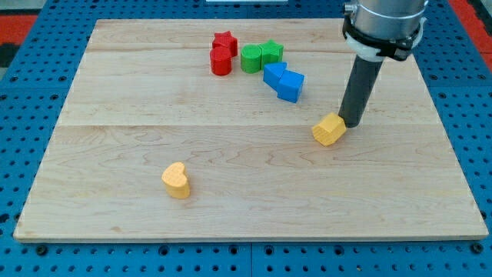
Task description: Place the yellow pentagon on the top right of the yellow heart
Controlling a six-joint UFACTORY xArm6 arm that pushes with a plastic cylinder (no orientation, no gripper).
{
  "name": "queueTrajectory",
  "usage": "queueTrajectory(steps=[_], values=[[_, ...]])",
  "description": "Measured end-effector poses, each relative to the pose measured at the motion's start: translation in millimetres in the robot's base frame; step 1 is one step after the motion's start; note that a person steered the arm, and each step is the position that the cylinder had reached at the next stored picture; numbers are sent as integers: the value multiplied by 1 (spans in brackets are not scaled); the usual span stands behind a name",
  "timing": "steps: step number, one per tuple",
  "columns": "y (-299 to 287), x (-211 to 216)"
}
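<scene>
The yellow pentagon (pixel 329 129) lies on the wooden board at the view's right of centre. The yellow heart (pixel 176 180) lies toward the view's lower left, far from the pentagon. My tip (pixel 352 123) rests on the board just to the right of the pentagon and slightly above it, touching or almost touching its edge. The rod rises to the view's top right.
A red star (pixel 225 42) and a red cylinder (pixel 221 61) sit near the view's top centre. A green cylinder (pixel 251 58) and a green star-like block (pixel 270 52) stand beside them. Two blue blocks (pixel 283 81) lie just below. The board (pixel 115 100) rests on a blue pegboard table.
</scene>
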State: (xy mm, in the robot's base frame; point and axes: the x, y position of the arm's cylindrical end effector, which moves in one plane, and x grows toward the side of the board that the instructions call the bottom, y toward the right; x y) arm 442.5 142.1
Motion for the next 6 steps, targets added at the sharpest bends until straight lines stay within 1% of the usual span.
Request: queueTrajectory(steps=[2, 3, 4, 5, 6], values=[[-86, 3], [-57, 1], [-4, 19], [-2, 38], [-45, 37]])
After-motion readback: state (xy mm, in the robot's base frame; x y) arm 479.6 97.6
